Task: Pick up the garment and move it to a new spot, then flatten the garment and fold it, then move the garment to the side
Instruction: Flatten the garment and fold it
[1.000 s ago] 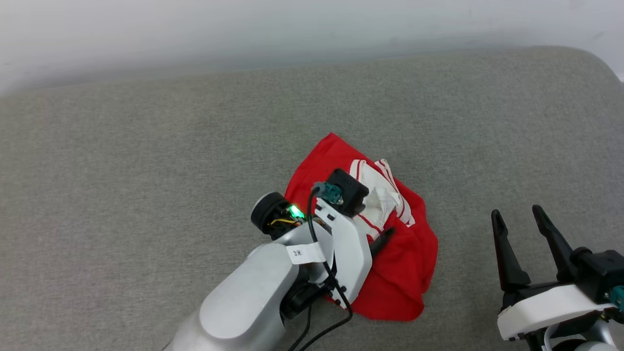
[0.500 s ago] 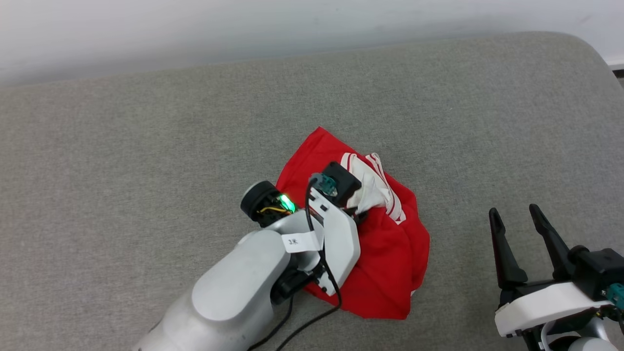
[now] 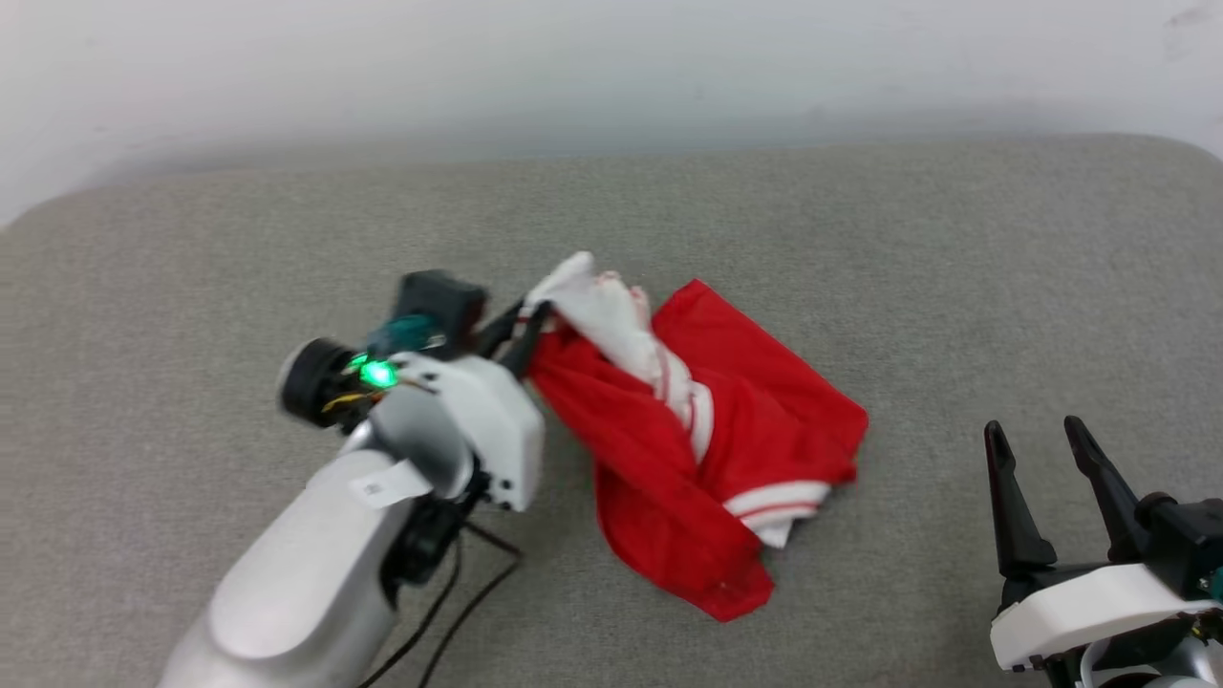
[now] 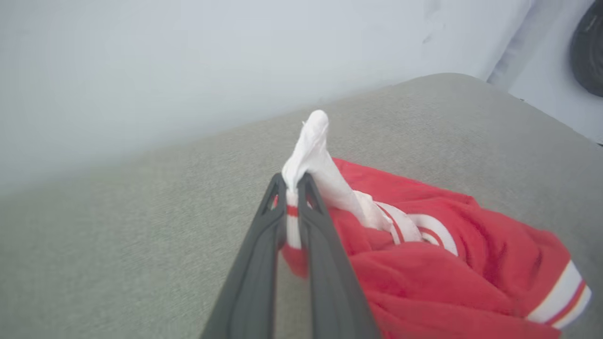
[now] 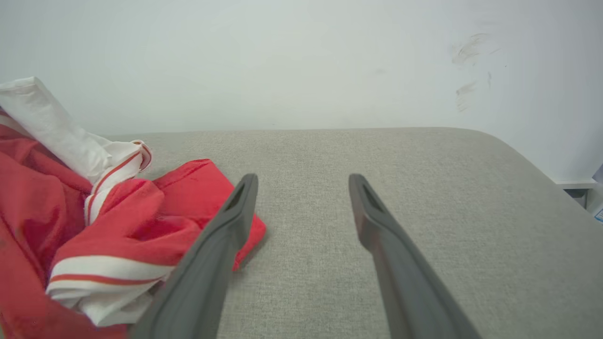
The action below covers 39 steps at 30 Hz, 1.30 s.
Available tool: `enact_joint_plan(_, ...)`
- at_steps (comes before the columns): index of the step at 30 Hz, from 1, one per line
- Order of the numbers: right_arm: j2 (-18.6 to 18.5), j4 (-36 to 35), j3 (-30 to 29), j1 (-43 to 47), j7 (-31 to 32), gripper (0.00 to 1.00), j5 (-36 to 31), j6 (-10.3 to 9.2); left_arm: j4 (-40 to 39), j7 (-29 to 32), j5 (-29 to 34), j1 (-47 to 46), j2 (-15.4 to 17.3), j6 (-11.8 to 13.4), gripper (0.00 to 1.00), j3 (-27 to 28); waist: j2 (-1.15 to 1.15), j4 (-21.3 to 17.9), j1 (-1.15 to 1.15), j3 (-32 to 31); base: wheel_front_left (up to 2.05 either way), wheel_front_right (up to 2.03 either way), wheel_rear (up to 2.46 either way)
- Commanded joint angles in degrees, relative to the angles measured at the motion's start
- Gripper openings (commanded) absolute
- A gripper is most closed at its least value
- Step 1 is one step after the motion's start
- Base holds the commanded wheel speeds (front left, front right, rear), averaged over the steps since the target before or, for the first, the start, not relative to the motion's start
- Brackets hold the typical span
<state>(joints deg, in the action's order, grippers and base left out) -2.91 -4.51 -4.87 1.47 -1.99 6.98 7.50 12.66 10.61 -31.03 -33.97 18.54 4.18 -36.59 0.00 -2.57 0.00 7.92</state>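
The garment (image 3: pixel 745 430) is a crumpled bright red jersey with a white inside and striped trim, lying mid-surface on grey fabric. My left gripper (image 3: pixel 521 330) is shut on its white-and-red edge and holds that end raised, so the cloth stretches from the fingers down to the right. In the left wrist view the garment (image 4: pixel 447 273) trails from the closed left gripper (image 4: pixel 292 181), white cloth poking past the tips. My right gripper (image 3: pixel 1041 440) stands open at the lower right, apart from the cloth. The right wrist view shows the right gripper (image 5: pixel 301 181) open, the garment (image 5: pixel 122 221) at its left.
The grey upholstered surface (image 3: pixel 860 248) runs wide, with a pale wall (image 3: pixel 611 67) behind its far edge. Its rounded right corner (image 3: pixel 1175 153) drops off at the far right. A black cable (image 3: pixel 459 592) hangs from my left arm.
My left gripper has shut on the garment's edge and pulled it up and to the left, dragging and stretching the cloth. The head view has shifted. The right gripper stays open.
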Motion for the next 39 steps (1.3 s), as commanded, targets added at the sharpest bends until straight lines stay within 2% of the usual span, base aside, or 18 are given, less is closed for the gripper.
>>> enact_joint_plan(1,0.04,-0.44,-0.14,0.46,0.25,1.0,-0.45,-0.02,-1.35,-1.05,-0.56,2.24,1.27,1.52,0.0,1.5,0.0,1.24,0.0,-0.83,0.0,0.0,0.0)
enact_joint_plan(6,0.04,-1.13,-0.44,1.05,0.98,1.0,-0.64,-0.03,-4.82,-3.38,-3.3,11.29,5.26,7.28,0.0,7.12,0.0,2.89,0.0,-1.71,0.0,0.0,0.0)
enact_joint_plan(11,0.04,-1.66,-0.18,1.46,1.73,1.0,-0.72,-0.03,-4.35,-4.78,-8.27,22.07,5.39,11.17,0.0,11.07,0.0,3.5,0.0,-2.09,0.0,0.0,0.0)
enact_joint_plan(14,0.04,-1.8,0.14,1.68,2.01,1.0,-0.83,-0.02,-2.58,-5.21,-11.0,27.45,4.22,12.0,0.0,11.84,0.0,3.5,0.0,-2.29,0.0,0.0,0.0)
enact_joint_plan(18,0.04,-2.0,0.42,1.97,2.43,1.0,-1.13,-0.02,-0.19,-6.11,-12.87,31.65,2.66,11.65,0.0,11.69,0.0,3.33,0.0,-2.68,0.0,0.0,0.0)
enact_joint_plan(19,0.04,-2.09,0.38,1.97,2.56,1.0,-1.14,-0.03,0.17,-6.59,-12.78,31.9,2.51,11.57,0.22,11.56,0.0,3.33,0.0,-2.73,0.0,0.0,0.0)
enact_joint_plan(20,0.04,-2.18,0.37,2.05,2.59,1.0,-1.15,-0.03,0.42,-7.24,-12.72,32.0,2.06,11.34,0.64,11.48,0.0,3.35,0.0,-2.84,0.0,0.0,0.0)
enact_joint_plan(21,0.04,-2.28,0.38,2.12,2.75,1.0,-1.17,-0.02,0.55,-8.12,-12.33,31.8,1.84,11.11,1.0,11.41,0.0,3.36,0.0,-2.96,0.0,0.0,0.0)
enact_joint_plan(31,0.04,-2.34,0.41,3.07,3.92,1.0,-1.36,-0.03,-2.97,-21.14,-6.81,27.97,2.61,10.02,1.0,12.62,0.0,3.09,0.0,-5.85,0.0,0.0,0.0)
enact_joint_plan(39,0.04,-2.04,0.29,4.09,5.4,1.0,-1.84,-0.02,-8.61,-24.93,-1.37,26.58,3.75,9.0,1.0,11.78,0.0,3.06,0.0,-7.21,0.0,0.0,0.0)
